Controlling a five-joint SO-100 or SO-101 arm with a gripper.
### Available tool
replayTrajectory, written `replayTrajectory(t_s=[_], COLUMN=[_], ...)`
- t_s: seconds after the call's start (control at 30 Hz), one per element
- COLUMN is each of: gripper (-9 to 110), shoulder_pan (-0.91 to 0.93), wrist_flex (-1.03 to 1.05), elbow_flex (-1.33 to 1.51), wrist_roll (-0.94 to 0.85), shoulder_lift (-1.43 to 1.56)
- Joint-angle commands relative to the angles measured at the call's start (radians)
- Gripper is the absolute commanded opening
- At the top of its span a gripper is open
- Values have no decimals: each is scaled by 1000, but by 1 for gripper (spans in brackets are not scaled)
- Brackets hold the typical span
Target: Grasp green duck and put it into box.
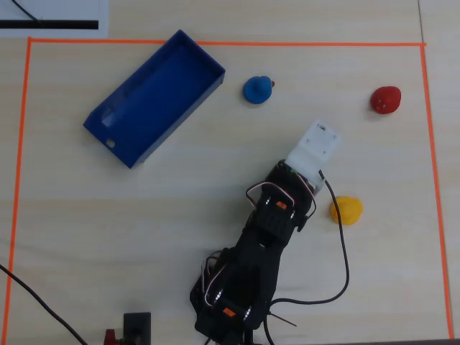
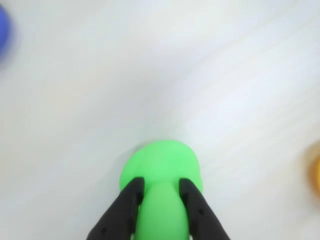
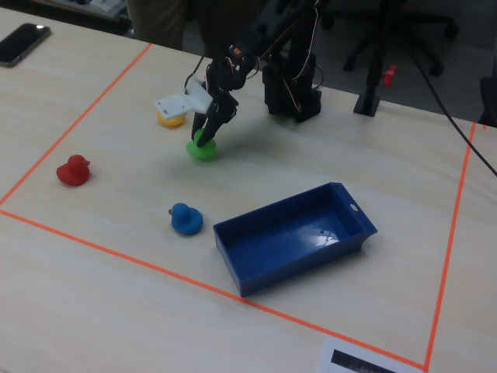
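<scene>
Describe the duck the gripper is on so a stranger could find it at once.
Inside the orange tape border, look beside the black robot arm, away from the dark blue open plastic box. There the black two-finger gripper straddles a small rounded green toy duck. It is the only green one; its neighbours are yellow, blue and red.

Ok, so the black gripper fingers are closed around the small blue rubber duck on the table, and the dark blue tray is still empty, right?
Not quite: the gripper clamps the small green rubber duck, as the wrist view shows. The blue rubber duck sits untouched near the dark blue rectangular tray, which is empty.
</scene>
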Motion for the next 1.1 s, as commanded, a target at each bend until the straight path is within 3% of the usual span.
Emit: replayTrajectory(t_s=[0.0,0.2,0.37,0.67,1.07], gripper=[0,0,0,0,1], shoulder_pan=[-120,-440,-663,-782,-799], wrist_flex=[311,612,676,561,331], elbow_flex=[-391,-773,-985,-1193,-1198], wrist_roll=[264,557,698,744,750], shoulder_lift=[9,-29,-181,-545,-853])
